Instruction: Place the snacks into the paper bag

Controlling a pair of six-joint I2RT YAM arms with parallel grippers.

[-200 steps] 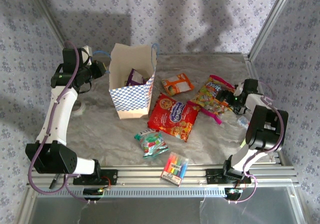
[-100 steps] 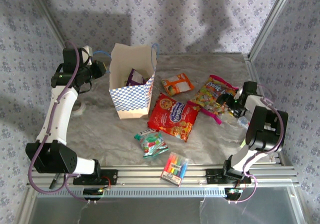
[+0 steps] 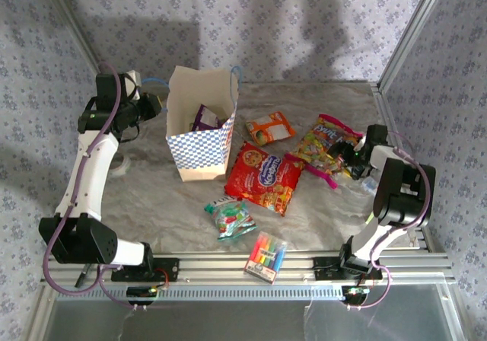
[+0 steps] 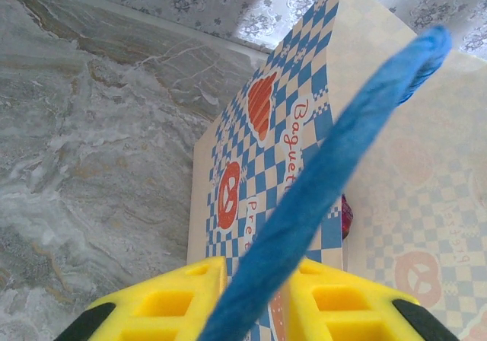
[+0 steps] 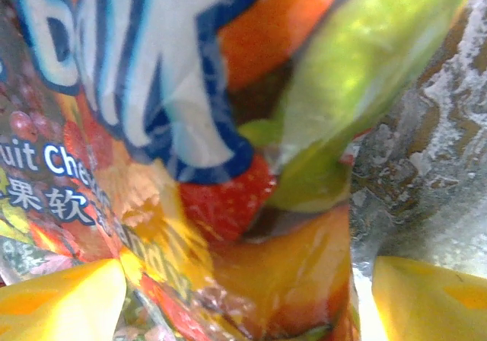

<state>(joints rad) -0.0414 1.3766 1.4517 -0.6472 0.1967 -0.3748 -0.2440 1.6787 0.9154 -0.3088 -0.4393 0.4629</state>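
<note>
The tan paper bag (image 3: 199,139) with its blue-white checkered band stands open at the back left, a purple packet (image 3: 205,116) inside it. My left gripper (image 3: 154,101) is shut on its blue cord handle (image 4: 335,181), which runs between the yellow fingers (image 4: 167,303). On the table lie the red cookie bag (image 3: 264,177), an orange-white packet (image 3: 269,128), a green-red packet (image 3: 230,218) and the pink-edged candy bag (image 3: 323,147). My right gripper (image 3: 348,154) is open, its fingers (image 5: 61,295) spread either side of the candy bag's (image 5: 228,166) right end. The green-yellow packet is out of view.
A clear flat pack of coloured markers (image 3: 266,256) lies near the front rail (image 3: 251,265). Patterned walls and metal posts close in the table on three sides. Marbled tabletop (image 4: 91,128) shows left of the bag.
My right gripper has barely moved and is still at the candy bag's right end. The left arm and the bag have stayed still.
</note>
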